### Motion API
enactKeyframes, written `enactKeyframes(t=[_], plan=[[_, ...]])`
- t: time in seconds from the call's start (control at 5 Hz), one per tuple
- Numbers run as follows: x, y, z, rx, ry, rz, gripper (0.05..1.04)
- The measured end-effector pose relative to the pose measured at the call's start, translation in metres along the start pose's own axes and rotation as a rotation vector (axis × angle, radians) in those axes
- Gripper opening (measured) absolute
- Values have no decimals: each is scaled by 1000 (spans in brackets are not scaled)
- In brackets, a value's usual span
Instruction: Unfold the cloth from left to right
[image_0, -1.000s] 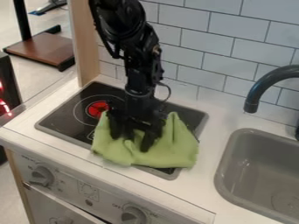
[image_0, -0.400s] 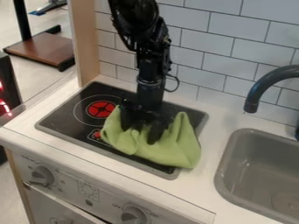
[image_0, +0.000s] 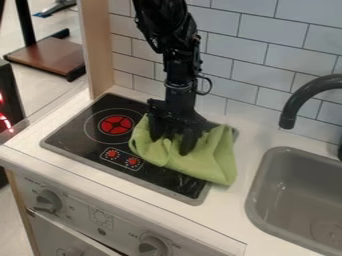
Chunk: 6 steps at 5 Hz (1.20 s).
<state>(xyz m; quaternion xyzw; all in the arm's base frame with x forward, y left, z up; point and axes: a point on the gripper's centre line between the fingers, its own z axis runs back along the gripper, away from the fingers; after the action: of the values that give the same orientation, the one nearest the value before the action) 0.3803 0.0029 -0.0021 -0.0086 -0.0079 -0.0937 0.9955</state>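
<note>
Green cloth (image_0: 212, 164) bunched over the cooktop's (image_0: 80, 140) sink-side part, hiding it. Gripper (image_0: 171, 146) above, fingers (image_0: 190, 142) apart, tips at the cloth; exact contact unclear. Sink (image_0: 266, 172) cropped by frame edge.

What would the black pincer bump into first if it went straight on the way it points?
The green cloth, right at the pincer; beneath that, probably the black stovetop, though depth is hard to judge.

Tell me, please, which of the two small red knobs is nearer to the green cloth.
The right-hand knob in the camera view, close beside the cloth; the left-hand knob sits farther away.
</note>
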Motion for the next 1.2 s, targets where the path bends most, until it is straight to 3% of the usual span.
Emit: enactKeyframes(t=[0.4,0.8,1.2], plan=[[2,1,6,-36,5,3,1000],[1,2,50,-77,-50,2,1000],[-5,16,98,-113,-141,-40,1000]])
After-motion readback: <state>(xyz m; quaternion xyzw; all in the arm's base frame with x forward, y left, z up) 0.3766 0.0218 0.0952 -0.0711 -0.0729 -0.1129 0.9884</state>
